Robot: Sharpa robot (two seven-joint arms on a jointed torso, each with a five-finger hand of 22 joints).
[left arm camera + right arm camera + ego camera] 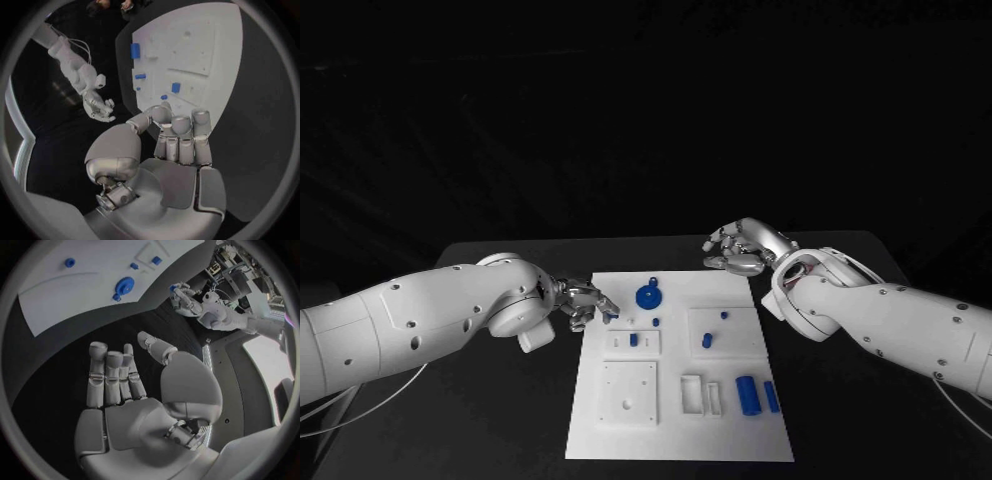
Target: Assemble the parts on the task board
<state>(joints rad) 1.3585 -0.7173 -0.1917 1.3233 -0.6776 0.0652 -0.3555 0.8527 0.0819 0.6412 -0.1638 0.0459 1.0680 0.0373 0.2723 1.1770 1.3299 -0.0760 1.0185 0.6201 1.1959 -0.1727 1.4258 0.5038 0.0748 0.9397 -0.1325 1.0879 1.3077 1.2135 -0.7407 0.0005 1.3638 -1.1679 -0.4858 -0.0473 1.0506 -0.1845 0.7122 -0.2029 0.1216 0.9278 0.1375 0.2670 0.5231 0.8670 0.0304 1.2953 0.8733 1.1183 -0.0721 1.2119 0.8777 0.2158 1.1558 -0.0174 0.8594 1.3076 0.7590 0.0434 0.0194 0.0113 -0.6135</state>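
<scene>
The white task board [682, 440] is laid flat in the middle of the black table [488, 420]. Small blue parts are seen on it. A round blue part [648, 296] with a little tab is placed near the far edge of the board. Two tall blue parts [746, 393] are stood side by side near the right edge, closer to the robot. A small blue part [707, 340] is set on a raised white square in the middle, and another tiny blue part [633, 340] is set on the square beside it.

The left robot hand [589, 303] is held at the left edge of the board, near the far corner and just beside the round blue part. Its fingers [181, 135] are bent inward, close together, and a small blue part is held at their tips. The board is not touched by the fingertips.

The right robot hand [744, 247] is held over the table past the far right corner of the board, apart from all the parts. In the right wrist view its fingers [112, 380] are stretched out and a little apart, the thumb is off to one side, and nothing is held in it.
</scene>
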